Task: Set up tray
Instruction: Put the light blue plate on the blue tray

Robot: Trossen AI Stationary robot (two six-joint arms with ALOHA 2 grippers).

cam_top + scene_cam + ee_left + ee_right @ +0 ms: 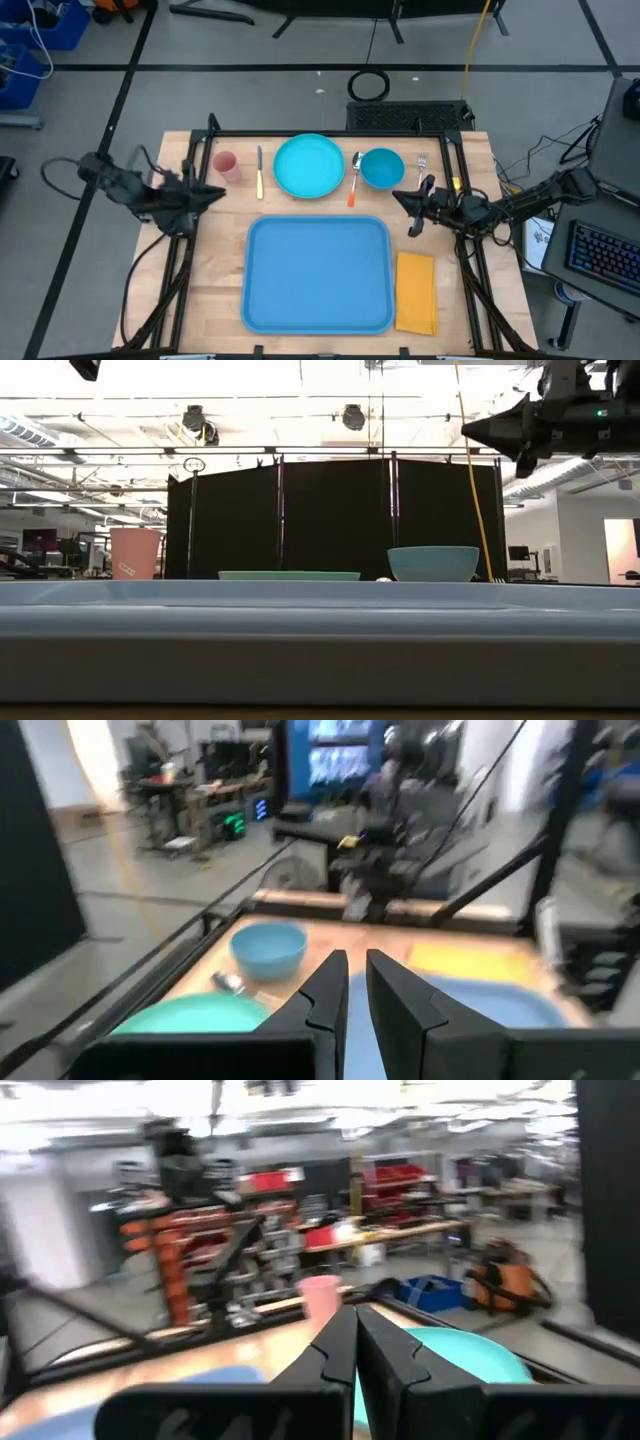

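**Both pincers up off the counter, tray bare in the middle**

The left pincer (pixel 218 194) hangs above the counter's left side, just past the tray's left edge, its two dark fingers (pixel 325 995) drawn nearly together with only a thin gap and nothing between them. The right pincer (pixel 413 206) hovers above the right side, between the bowl and the napkin, its fingers (pixel 335 1345) pressed together on nothing.

Between the arms lies the large flat light-blue plastic rectangular tray (pixel 318 272), at the middle of the pale wooden counter (pixel 220 270) towards its near edge, with nothing on it. Just beside its right rim rests a yellow-orange folded napkin (pixel 416 291).

Along the far side stand, from left to right, a small pink cup (pixel 225 165), a yellow-handled knife (pixel 259 172), a round turquoise plate (pixel 309 166), an orange-handled spoon (pixel 354 178), a round blue bowl (pixel 382 168) and a small metal fork (pixel 423 164).
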